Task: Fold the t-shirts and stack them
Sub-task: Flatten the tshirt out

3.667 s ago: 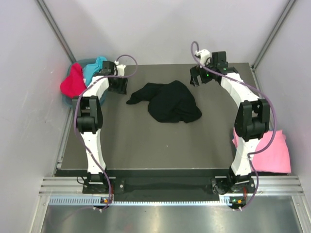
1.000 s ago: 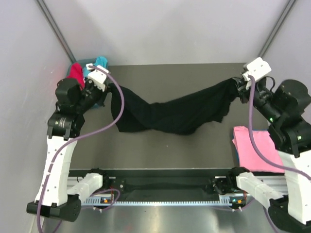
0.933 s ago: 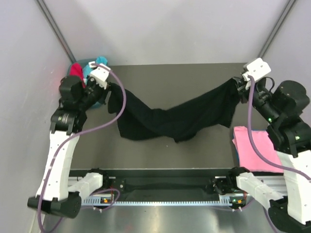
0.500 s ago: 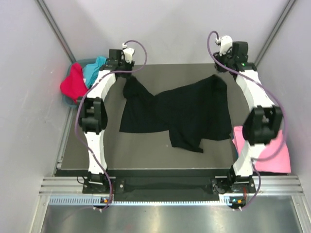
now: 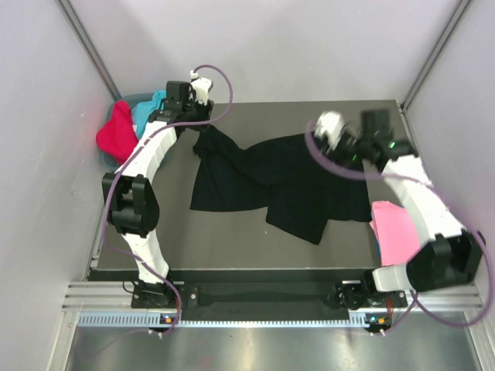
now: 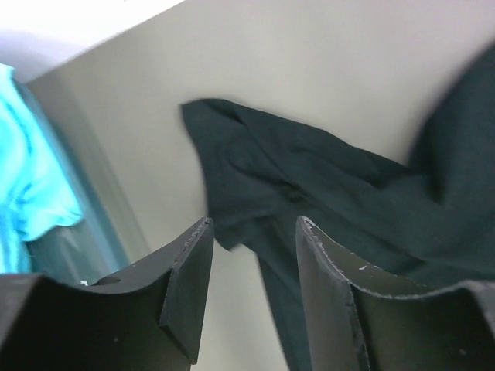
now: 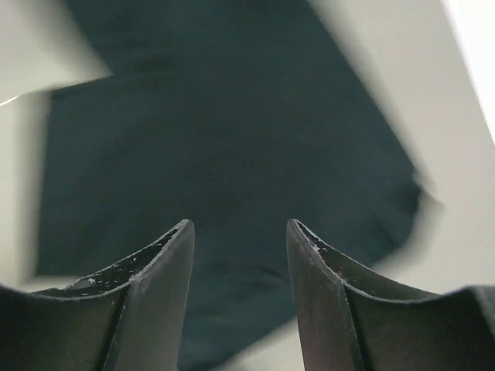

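Between pale walls (image 5: 255,46), a black t-shirt (image 5: 294,182) lies on the dark surface (image 5: 232,247); left hand (image 6: 253,224) and right hand (image 7: 239,224) are open, empty.

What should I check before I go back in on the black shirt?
1. Left gripper open, no cloth between the fingers: ok.
2. Right gripper open and holding nothing: ok.
3. Black shirt lying flat: not ok; its left side is bunched and overlapped, and the near hem is uneven.
4. Black shirt fully on the table: ok.
5. Pink shirt clear of the black one: cannot tell; their edges sit very close.
6. Red shirt and turquoise shirt out of the way at far left: ok.
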Available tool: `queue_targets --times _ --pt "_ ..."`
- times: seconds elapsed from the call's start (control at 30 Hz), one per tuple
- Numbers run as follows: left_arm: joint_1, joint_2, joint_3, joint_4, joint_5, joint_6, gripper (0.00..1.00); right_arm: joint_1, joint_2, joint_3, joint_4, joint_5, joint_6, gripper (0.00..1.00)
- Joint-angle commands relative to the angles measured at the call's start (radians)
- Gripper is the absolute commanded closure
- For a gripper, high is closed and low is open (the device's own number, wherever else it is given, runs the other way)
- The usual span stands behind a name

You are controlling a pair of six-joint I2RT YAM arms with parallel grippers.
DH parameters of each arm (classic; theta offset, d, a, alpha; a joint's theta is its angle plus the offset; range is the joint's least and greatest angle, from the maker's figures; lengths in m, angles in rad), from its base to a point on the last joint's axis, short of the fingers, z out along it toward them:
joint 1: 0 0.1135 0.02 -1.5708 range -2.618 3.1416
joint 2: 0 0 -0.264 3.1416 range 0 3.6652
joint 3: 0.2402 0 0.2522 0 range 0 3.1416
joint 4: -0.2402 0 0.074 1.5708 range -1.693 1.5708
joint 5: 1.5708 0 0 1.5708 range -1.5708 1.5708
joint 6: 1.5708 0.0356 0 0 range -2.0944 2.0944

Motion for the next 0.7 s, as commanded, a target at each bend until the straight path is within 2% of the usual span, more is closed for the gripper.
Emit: queue_targets --times 0.0,0.13,0.3,0.67 --pt "0.002 -0.032 -0.077 -0.039 0.067 -0.045 0.49 0.123 -0.132 -0.216 -0.1 -0.071 -0.317 0.49" --pt "-0.001 -0.044 -0.111 -0.042 0.072 -0.077 0.49 0.183 -0.201 -0.414 -0.147 -0.106 -0.463 0.5" --pt "-0.001 -0.07 -0.132 -0.04 0.046 -0.072 0.49 0.242 -0.191 -0.497 -0.237 -0.115 -0.588 0.51" --pt "-0.001 -0.126 -0.202 -0.031 0.004 -0.055 0.48 0.371 -0.198 -0.631 -0.161 -0.089 -0.606 0.5"
